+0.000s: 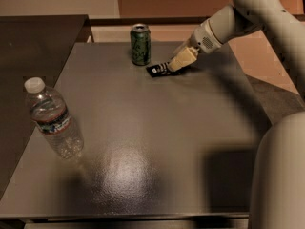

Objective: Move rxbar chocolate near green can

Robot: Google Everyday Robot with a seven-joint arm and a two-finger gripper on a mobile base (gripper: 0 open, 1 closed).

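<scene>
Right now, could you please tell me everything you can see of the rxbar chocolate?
The rxbar chocolate is a small, flat, rectangular bar in a black wrapper with white lettering. It appears to rest on the dark grey table near the far edge, set at an angle, just right of the green can with a narrow gap between them. The gripper is down at the bar's right end and covers it; it is open and not holding the bar.
</scene>
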